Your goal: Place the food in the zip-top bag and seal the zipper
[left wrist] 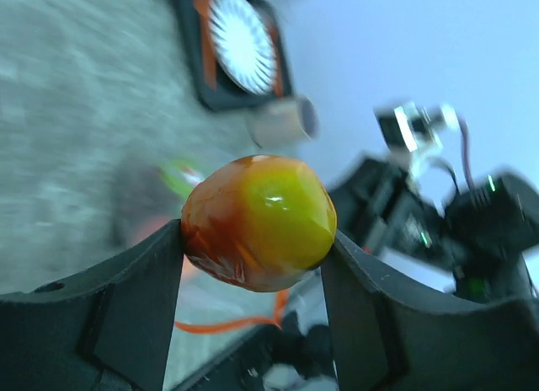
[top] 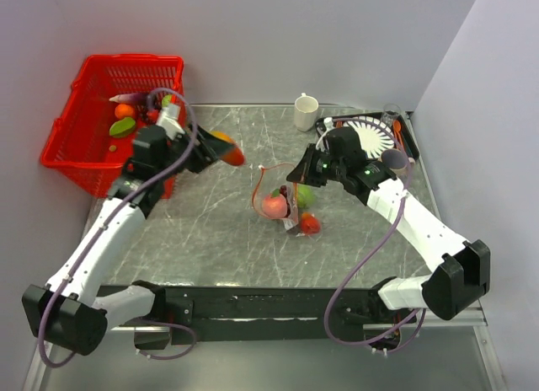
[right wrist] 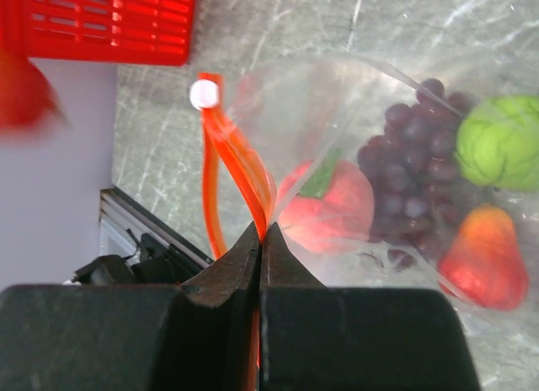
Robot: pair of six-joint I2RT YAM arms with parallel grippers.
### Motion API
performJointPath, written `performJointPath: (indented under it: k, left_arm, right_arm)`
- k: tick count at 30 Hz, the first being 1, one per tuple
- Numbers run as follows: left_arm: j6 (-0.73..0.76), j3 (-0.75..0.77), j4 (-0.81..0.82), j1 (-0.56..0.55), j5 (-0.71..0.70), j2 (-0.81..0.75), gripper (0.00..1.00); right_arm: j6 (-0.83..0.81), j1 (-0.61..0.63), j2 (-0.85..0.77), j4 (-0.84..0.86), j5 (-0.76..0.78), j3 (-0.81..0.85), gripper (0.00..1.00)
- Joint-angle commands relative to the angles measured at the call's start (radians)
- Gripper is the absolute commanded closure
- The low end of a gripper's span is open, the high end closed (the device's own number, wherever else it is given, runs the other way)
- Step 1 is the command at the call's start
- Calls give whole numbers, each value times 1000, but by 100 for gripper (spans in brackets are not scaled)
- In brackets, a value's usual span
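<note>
**Zip-top bag pinched at the mouth, mango-coloured fruit aloft**

Zip-top bag (top: 286, 207) sits at the centre of the overhead frame, lying on the grey table (top: 210, 239). It already has fruit in it. Through the clear plastic in the right wrist view we've got purple grapes (right wrist: 413, 163), a green fruit (right wrist: 501, 142), a red one with a green leaf (right wrist: 328, 207) and a red-orange piece (right wrist: 480, 258) at the lower right.

The right gripper (right wrist: 261, 239) has its fingers pressed together on the bag's mouth edge, right on the zipper (right wrist: 226, 147). That red-orange strip loops up toward the upper left of the view with the mouth gaping.

Over on the left, the left gripper (left wrist: 257, 235) is clamped on a glossy yellow-orange fruit (left wrist: 259, 214), one finger on each side. Overhead, it hangs above the table to the upper left of the bag and close to it, just right of the red basket (top: 76, 147). A white cup (top: 305, 111) stands at the far edge.
</note>
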Motion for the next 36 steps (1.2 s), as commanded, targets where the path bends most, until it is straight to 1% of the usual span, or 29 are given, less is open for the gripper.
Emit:
performJointPath:
  k: [1, 4, 5, 6, 9, 13, 14, 17, 18, 19, 21, 22, 23, 25, 26, 29, 36]
  left_arm:
    - [-77, -38, 296, -129, 86, -43, 77]
    - [-46, -66, 316, -220, 60, -20, 76]
    - [-27, -64, 304, -244, 22, -8, 76]
    - [12, -63, 290, -293, -8, -2, 75]
    - [67, -79, 253, -356, -82, 30, 75]
    - [105, -103, 236, -393, -137, 81, 74]
    - [133, -101, 209, -416, -180, 101, 73]
    - [185, -84, 175, -456, -251, 150, 69]
    - [193, -78, 163, -464, -301, 162, 69]
    - [199, -72, 154, -465, -318, 176, 68]
    - [210, -64, 163, -473, -322, 207, 61]
    - [210, -66, 172, -475, -310, 211, 56]
    - [208, -64, 181, -476, -296, 217, 42]
    - [214, -35, 174, -478, -268, 223, 22]
    - [230, -21, 157, -479, -263, 227, 9]
    - [259, 16, 111, -479, -266, 219, 1]
    - [284, 35, 60, -479, -248, 185, 1]
  right_arm:
    - [12, -7, 7, 6, -19, 84, 100]
    - [6, -7, 18, -21, -4, 117, 100]
    - [4, -7, 20, -26, -1, 130, 100]
    - [4, -7, 23, -32, 1, 134, 100]
    - [9, -7, 32, -40, -5, 154, 100]
    - [20, -10, 35, -43, -1, 165, 100]
    - [20, -10, 34, -44, 1, 165, 100]
    - [27, -10, 35, -44, 2, 164, 100]
    - [29, -10, 35, -44, 4, 162, 100]
    - [33, -10, 35, -43, 4, 158, 100]
    - [40, -10, 32, -37, 4, 153, 100]
    - [41, -10, 31, -37, 5, 150, 100]
    - [43, -10, 31, -38, 7, 150, 100]
    - [44, -10, 29, -44, 13, 153, 100]
    - [44, -10, 29, -49, 18, 154, 100]
    - [47, -10, 24, -50, 41, 147, 100]
    - [43, -11, 34, -43, 53, 124, 100]
